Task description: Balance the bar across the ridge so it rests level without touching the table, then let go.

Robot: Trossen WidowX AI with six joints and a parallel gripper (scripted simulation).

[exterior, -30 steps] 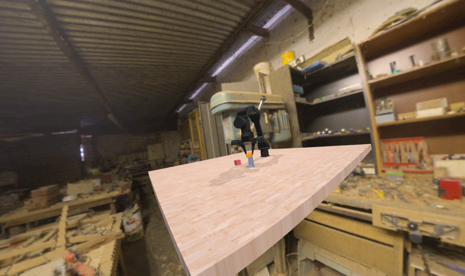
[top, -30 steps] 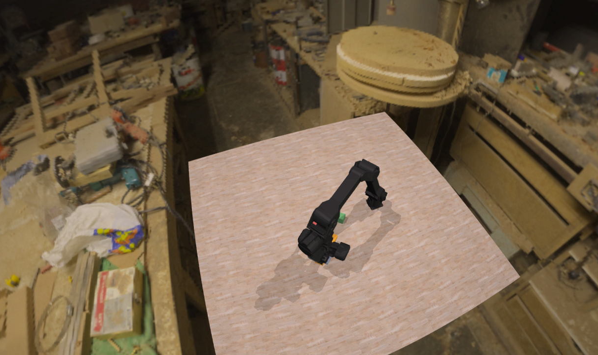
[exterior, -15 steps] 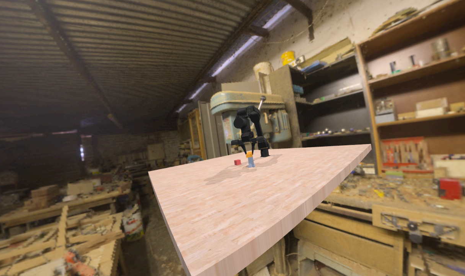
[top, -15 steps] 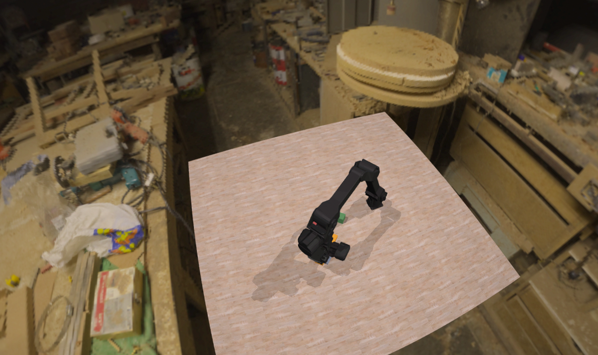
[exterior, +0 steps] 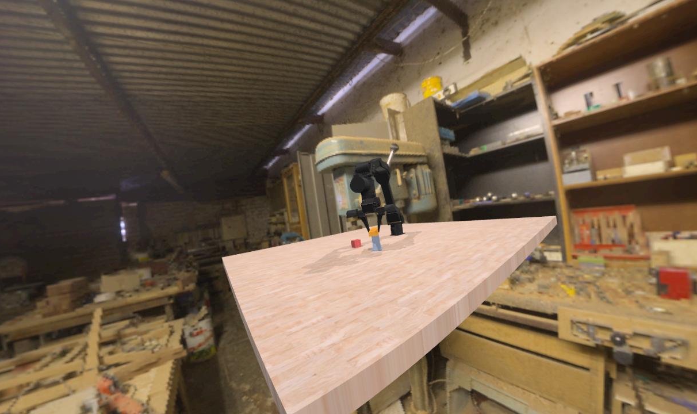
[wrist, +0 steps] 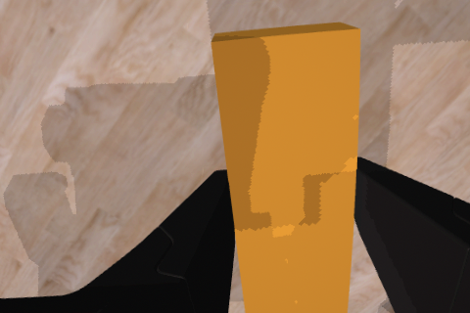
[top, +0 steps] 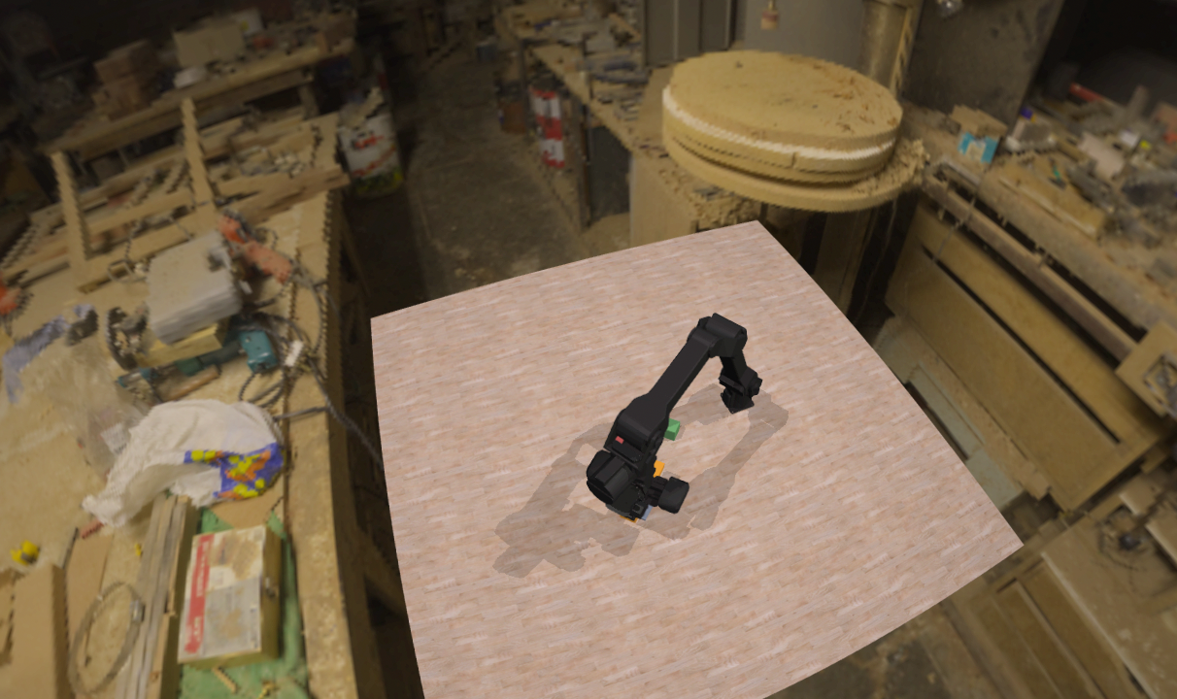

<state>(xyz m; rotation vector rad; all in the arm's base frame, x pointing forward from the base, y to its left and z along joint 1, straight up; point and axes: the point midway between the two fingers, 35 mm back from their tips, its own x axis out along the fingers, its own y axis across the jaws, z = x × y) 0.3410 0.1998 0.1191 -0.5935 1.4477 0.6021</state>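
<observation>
The orange bar (top: 658,467) (exterior: 374,231) (wrist: 304,132) lies across the top of the blue ridge (top: 646,513) (exterior: 376,244), clear of the table, and looks about level. In the exterior view it appears to touch the ridge's top. My gripper (exterior: 374,229) (wrist: 288,178) is shut on the bar, with one finger against each long side. In the wrist view one end of the bar sticks out beyond the fingers, and the other end runs out of the frame. The arm hides most of the bar and ridge in the top view.
A red block (exterior: 356,242) stands on the table (top: 505,365) (exterior: 340,319), left of the ridge in the exterior view. A green block (top: 672,429) stands beside the arm's forearm in the top view, between the ridge and the arm's base.
</observation>
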